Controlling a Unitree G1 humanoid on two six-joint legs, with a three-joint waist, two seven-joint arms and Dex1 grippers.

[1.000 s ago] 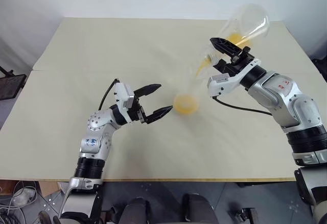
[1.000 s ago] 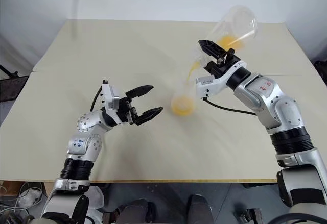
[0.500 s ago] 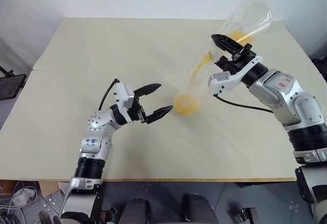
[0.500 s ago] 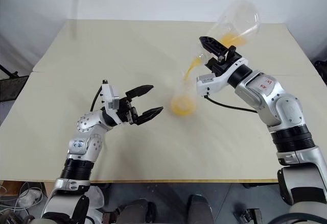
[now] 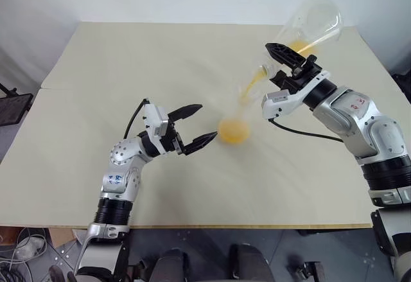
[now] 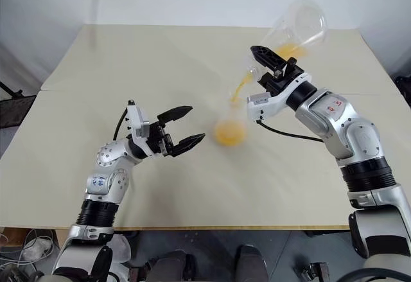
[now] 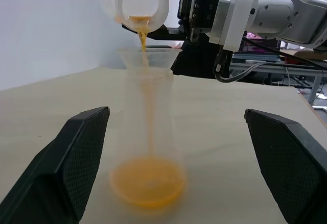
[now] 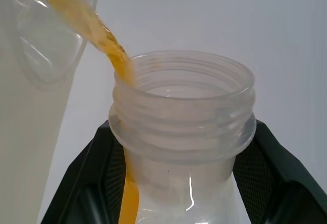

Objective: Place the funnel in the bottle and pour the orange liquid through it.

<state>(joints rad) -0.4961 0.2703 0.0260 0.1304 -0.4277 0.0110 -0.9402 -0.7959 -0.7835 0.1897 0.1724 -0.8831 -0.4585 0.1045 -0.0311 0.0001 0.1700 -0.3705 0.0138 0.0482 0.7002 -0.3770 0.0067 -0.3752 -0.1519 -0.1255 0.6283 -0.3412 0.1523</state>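
Right end effector [image 5: 282, 60] clamped on tilted bottle [image 5: 313, 25], upper right. Liquid [image 5: 233, 130] streams through funnel [image 7: 149, 58] into cup [image 7: 148, 132], centre. Left end effector [image 5: 207, 123] apart. Bottle probably light, slick, squeezable: grip body.

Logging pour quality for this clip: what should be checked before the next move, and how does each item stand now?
1. Funnel seated in the standing container: ok.
2. Orange liquid stream landing inside the funnel: ok.
3. Right gripper shut on the held bottle: ok.
4. Left gripper open, fingers apart from the standing container: ok.
5. Held bottle emptied: not ok, liquid remains inside.
6. No spill on the table: ok.
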